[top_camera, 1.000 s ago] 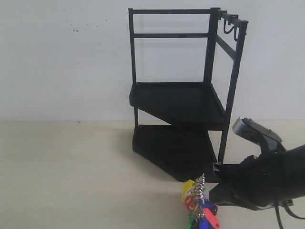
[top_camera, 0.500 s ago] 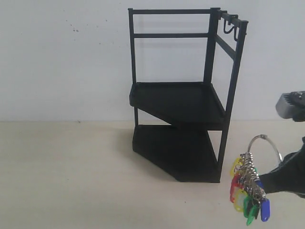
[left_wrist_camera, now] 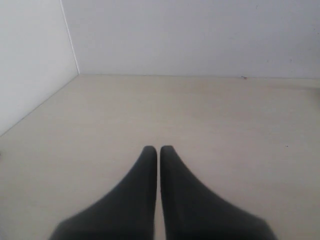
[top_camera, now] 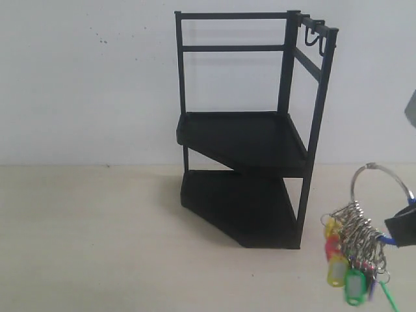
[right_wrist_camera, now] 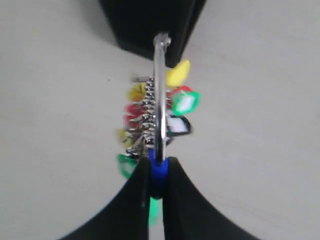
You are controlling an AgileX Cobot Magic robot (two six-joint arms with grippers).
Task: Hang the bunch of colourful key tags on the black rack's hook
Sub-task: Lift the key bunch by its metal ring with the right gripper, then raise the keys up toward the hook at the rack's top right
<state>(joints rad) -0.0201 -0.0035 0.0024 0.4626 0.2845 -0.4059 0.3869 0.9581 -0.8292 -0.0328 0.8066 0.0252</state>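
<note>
The colourful key tag bunch (top_camera: 354,257) hangs in the air at the lower right of the exterior view, its metal ring (top_camera: 380,185) arching upward. My right gripper (right_wrist_camera: 158,165) is shut on the bunch's blue part (right_wrist_camera: 158,175), with the ring and tags (right_wrist_camera: 160,115) dangling beyond the fingertips; only a dark corner of that gripper (top_camera: 403,227) shows at the exterior view's right edge. The black rack (top_camera: 250,130) stands left of the bunch, and its hooks (top_camera: 315,36) sit at the top right rail, well above the bunch. My left gripper (left_wrist_camera: 158,150) is shut and holds nothing, over bare table.
A white wall (top_camera: 91,78) rises behind the rack. The rack's lower shelf (right_wrist_camera: 150,22) appears just beyond the ring in the right wrist view. A side wall (left_wrist_camera: 30,65) stands near my left gripper.
My right gripper has lifted the key tag bunch off the table and carried it rightward and up, away from the rack's foot. The tags now swing freely. The left gripper's earlier state is not shown.
</note>
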